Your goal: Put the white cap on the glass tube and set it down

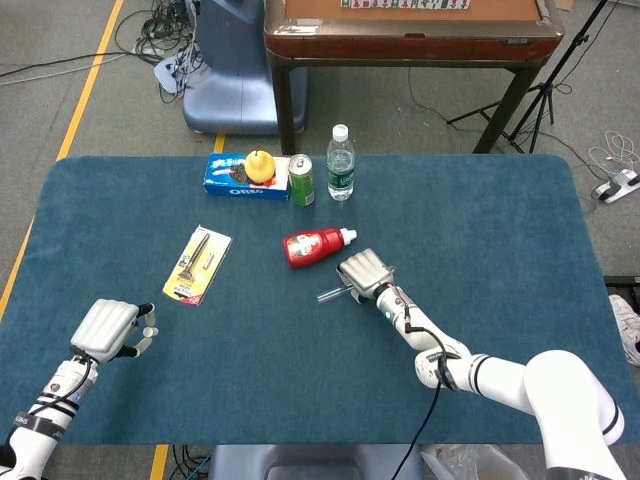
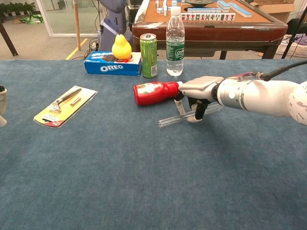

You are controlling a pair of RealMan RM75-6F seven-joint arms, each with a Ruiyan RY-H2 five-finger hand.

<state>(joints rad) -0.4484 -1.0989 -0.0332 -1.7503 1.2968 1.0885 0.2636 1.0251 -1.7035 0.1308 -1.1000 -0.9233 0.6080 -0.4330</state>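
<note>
The glass tube (image 2: 170, 120) lies on the blue cloth just in front of the ketchup bottle, also seen as a thin clear rod (image 1: 328, 294) in the head view. My right hand (image 2: 197, 91) is palm-down over its middle. The fingers (image 2: 180, 106) curl down behind it and the thumb in front, pinching it while it still rests on the cloth. My left hand (image 1: 105, 328) hovers at the near left corner with its fingers curled in, holding nothing. In the chest view only the left hand's edge (image 2: 2, 103) shows.
A red ketchup bottle (image 2: 153, 92) lies right behind the tube, close to my right hand. Behind it stand a green can (image 2: 148, 55), a water bottle (image 2: 175, 40) and an Oreo box (image 2: 112, 63) with a pear on top. A carded razor (image 2: 63, 106) lies at the left.
</note>
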